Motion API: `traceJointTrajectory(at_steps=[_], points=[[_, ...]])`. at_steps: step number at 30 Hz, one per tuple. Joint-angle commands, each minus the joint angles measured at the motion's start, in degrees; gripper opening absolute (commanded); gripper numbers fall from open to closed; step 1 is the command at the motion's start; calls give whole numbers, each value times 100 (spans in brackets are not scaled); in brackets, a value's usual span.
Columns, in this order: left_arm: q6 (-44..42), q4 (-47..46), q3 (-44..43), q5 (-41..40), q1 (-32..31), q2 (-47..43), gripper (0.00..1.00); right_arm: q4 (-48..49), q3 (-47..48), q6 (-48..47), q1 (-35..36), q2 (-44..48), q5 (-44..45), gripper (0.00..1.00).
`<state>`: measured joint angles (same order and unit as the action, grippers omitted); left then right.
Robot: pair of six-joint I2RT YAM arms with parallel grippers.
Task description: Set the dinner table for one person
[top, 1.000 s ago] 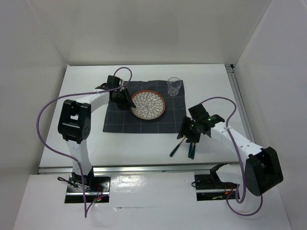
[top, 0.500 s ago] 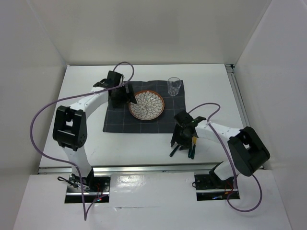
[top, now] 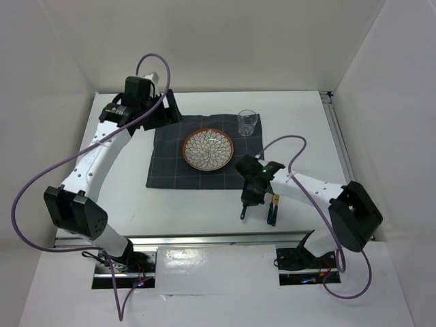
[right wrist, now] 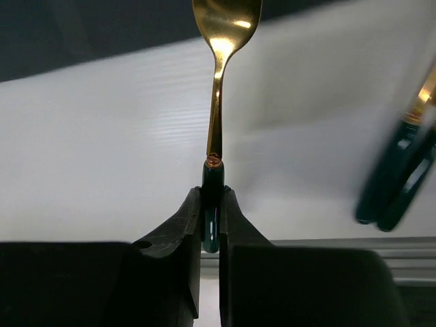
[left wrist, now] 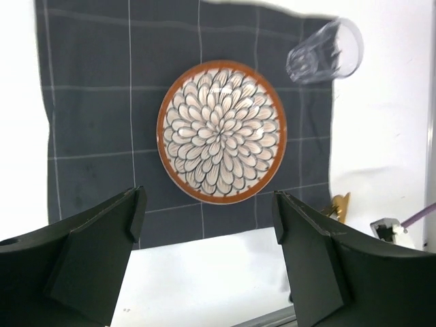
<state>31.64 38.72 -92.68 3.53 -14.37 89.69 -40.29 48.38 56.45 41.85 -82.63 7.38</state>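
On the white dinner table [top: 122, 184] lies a dark grey mat [top: 167, 167]. A brown-rimmed petal-patterned plate [top: 208, 148] [left wrist: 221, 131] rests on it, and a clear glass [top: 247, 122] [left wrist: 323, 51] stands at its far right corner. My left gripper [top: 163, 109] [left wrist: 208, 204] hangs open and empty high over the mat's far left. My right gripper [top: 248, 199] [right wrist: 212, 194] is down at the table off the mat's near right corner. It is shut on the dark green handle of a gold spoon [right wrist: 216, 102] [top: 243, 214], whose bowl points toward the mat.
Two more dark-handled pieces of cutlery [top: 272, 211] [right wrist: 395, 184] lie just right of the held spoon, near the table's front rail [top: 204, 237]. White walls enclose the table at the back and on both sides.
My left gripper opened, let go at the plate's rim and rose back toward the far left. My right gripper dropped onto the spoon's handle and closed on it.
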Motion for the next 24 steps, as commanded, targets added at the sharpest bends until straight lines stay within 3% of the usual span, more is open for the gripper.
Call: traceJointTrajectory(at_steps=[1,6,14,17,20,24], points=[[-132,557,-548,-212,127,-312,92,-348,1189,-387,438,326,537,0],[-61,847,-857,-160,312,-724,92,291,2516,-1222,667,-849,186,0],[325,901,-691,-195,497,-1523,90,1339,6187,-2497,719,-3670,-632,0],[378,839,-575,-195,549,-1753,90,1410,7495,-2551,668,-4924,-1027,0],[378,971,-523,-248,549,-1893,90,1340,8473,-2551,667,-5552,-1264,0],[378,971,-216,-309,602,-2043,90,1602,8820,-2236,474,-6185,-1484,0]])
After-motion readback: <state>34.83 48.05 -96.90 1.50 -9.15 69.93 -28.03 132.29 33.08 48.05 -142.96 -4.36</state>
